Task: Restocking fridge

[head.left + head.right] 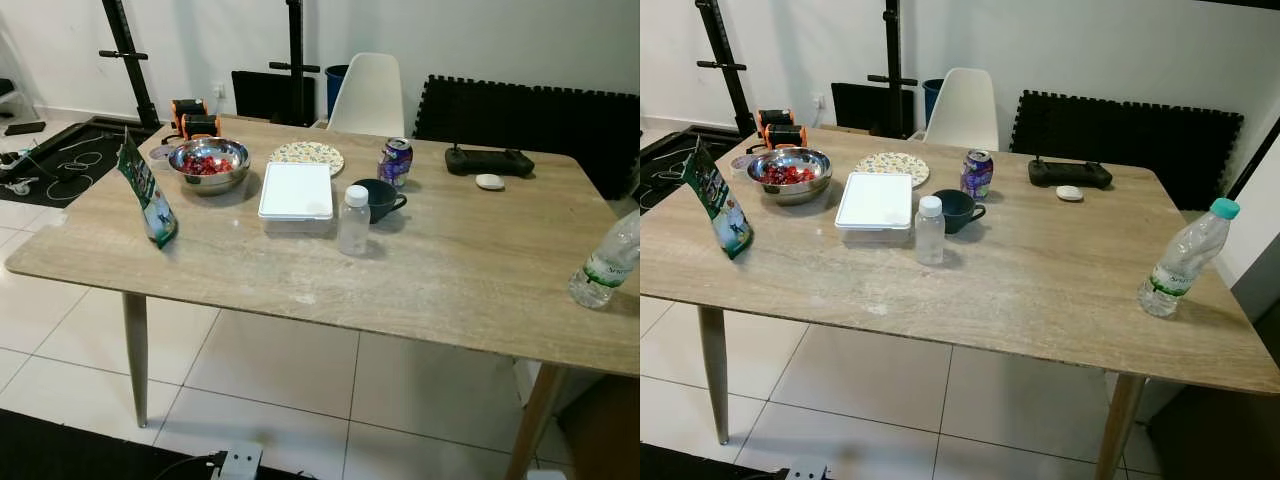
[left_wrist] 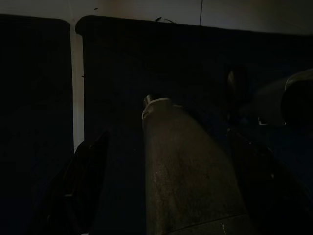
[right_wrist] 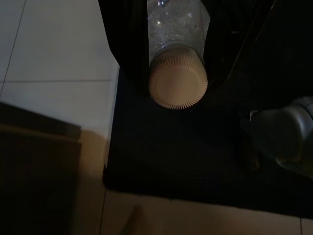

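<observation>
The counter (image 1: 1060, 290) is a pale wood-grain top on tapered legs, standing on white floor tiles (image 1: 290, 370) before a white wall. Along its far side stand a white chair (image 1: 369, 95), black foam mats (image 1: 1130, 130) and black rack uprights (image 1: 128, 60).

On the left half sit a green snack bag (image 1: 148, 195) upright near the left edge, a steel bowl of red pieces (image 1: 209, 162), a patterned plate (image 1: 307, 156), a white lidded box (image 1: 296, 192), a small clear bottle (image 1: 353, 220) just beside a dark cup (image 1: 378, 199), and a soda can (image 1: 395, 160). A black controller (image 1: 1069, 173) lies near the far edge. A teal-capped water bottle (image 1: 1185, 258) stands alone near the right edge. The near strip of the top is bare.

The right pincer (image 3: 178, 54) is closed on a tan-capped bottle (image 3: 178, 83), cap outward, over tile and a dark mat. The left wrist view is very dark; the left pincer's fingers (image 2: 83, 186) stand apart on either side of a dark bottle-shaped object (image 2: 186, 171), contact unclear.
</observation>
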